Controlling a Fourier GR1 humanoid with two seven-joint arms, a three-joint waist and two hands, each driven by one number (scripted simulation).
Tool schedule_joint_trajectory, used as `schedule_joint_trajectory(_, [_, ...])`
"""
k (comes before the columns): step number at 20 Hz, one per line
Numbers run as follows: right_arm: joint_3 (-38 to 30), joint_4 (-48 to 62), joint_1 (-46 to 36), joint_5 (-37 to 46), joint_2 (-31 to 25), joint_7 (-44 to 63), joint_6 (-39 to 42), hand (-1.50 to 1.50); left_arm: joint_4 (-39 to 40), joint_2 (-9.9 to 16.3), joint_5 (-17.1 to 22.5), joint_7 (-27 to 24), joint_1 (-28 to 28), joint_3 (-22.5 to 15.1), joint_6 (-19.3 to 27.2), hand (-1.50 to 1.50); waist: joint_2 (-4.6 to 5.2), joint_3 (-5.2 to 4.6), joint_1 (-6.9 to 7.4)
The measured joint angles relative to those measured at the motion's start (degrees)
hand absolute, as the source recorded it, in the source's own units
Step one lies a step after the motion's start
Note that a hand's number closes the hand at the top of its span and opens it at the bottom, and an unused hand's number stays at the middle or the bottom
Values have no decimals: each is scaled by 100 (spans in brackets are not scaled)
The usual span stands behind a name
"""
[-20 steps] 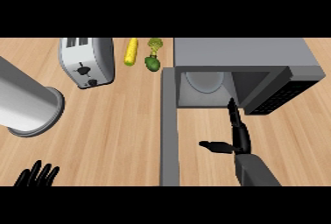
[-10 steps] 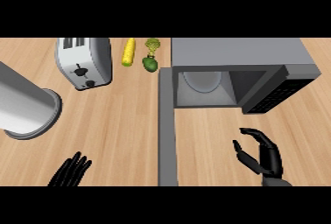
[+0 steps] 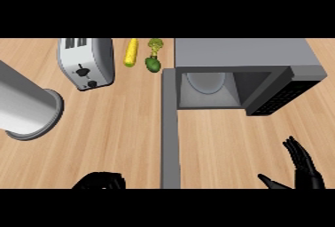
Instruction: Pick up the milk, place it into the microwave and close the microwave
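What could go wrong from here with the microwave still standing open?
No milk carton shows anywhere on the counter or in either hand, so a grasp may have nothing to aim at. The microwave's door juts toward the robot between the left hand and right hand; an arm crossing over could knock it. The metal cylinder crowds the left side.

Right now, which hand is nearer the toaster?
Left. The left hand sits at the lower edge, below the toaster; the right hand is far across the counter at lower right.
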Motion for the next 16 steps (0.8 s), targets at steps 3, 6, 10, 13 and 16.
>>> schedule_joint_trajectory(3, [-189,-201,265,-206,-201,33,247,-150,353,-22,-110,64,-436,-190,503,150,6,1,12])
schedule_joint_trajectory(6, [-355,-56,326,-284,-340,-71,431,-150,643,-33,-215,51,-792,-333,1012,150,10,3,32])
schedule_joint_trajectory(10, [-436,-161,521,-379,-484,-61,681,-150,1249,-38,-517,120,-1472,-579,1229,150,15,3,12])
schedule_joint_trajectory(13, [-471,-191,579,-435,-559,-68,807,-150,1623,-18,-738,491,-1843,-878,1057,150,18,6,-17])
schedule_joint_trajectory(16, [-537,-146,530,-515,-696,-19,921,-150,1969,-25,-865,859,-2107,-1236,827,150,20,9,-19])
